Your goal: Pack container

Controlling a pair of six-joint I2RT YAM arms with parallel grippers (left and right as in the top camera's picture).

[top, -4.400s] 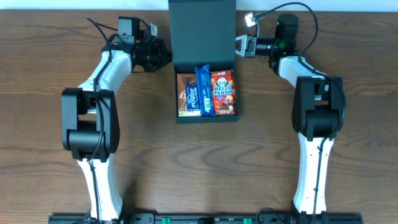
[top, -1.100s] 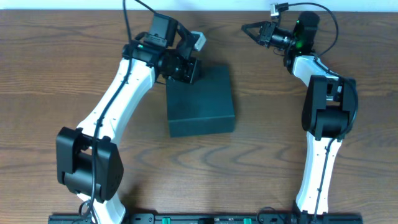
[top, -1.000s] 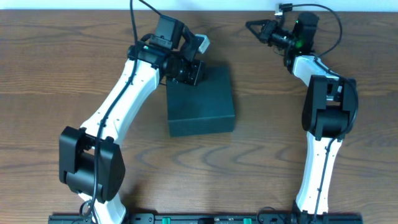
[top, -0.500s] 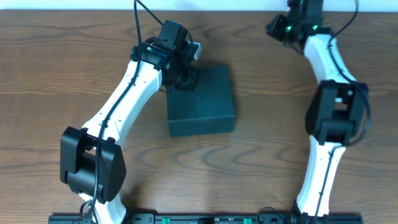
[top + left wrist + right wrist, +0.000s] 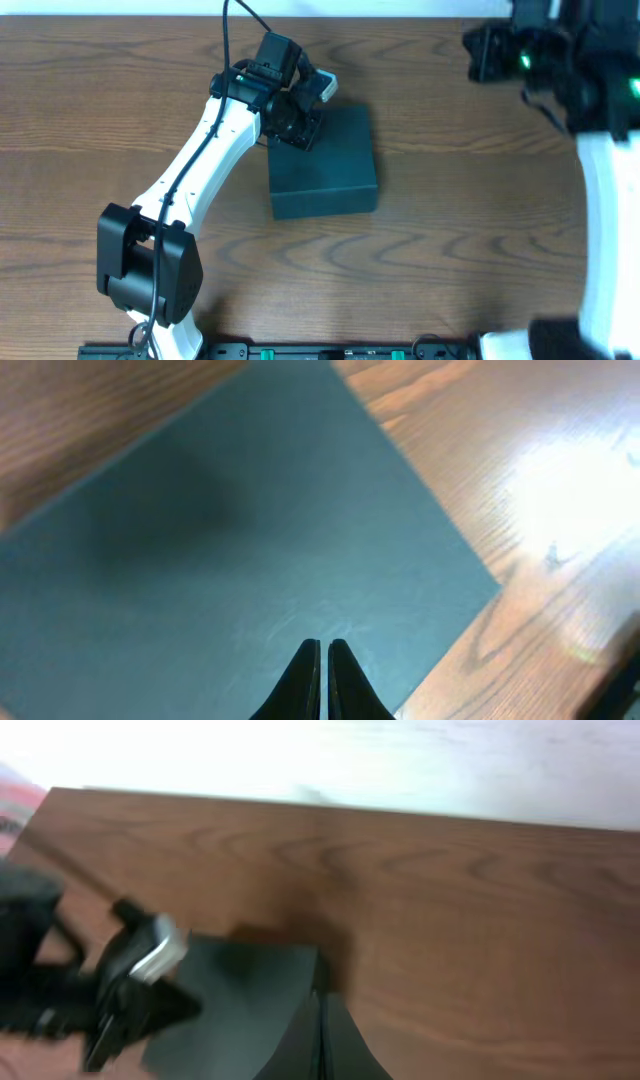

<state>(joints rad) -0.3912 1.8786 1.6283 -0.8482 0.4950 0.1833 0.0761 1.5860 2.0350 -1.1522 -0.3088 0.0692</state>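
Observation:
The container (image 5: 325,165) is a dark teal-grey box lying on the table with its lid shut. My left gripper (image 5: 298,128) is shut and empty, its tips over the box's far left corner. In the left wrist view the shut fingers (image 5: 324,650) sit just above the flat lid (image 5: 230,550). My right gripper (image 5: 478,50) is raised high at the far right, blurred. In the right wrist view its fingers (image 5: 320,1010) are shut and empty, far above the box (image 5: 245,990). No snacks are visible; the lid hides the inside.
The wooden table (image 5: 450,220) surrounds the box. The table's far edge meets a white wall (image 5: 350,760). The right arm's white link (image 5: 605,230) runs along the right edge of the overhead view.
The open box with snacks is now shut. My left gripper hovers above the lid's far left corner. My right arm has swung up and to the right, away from the box.

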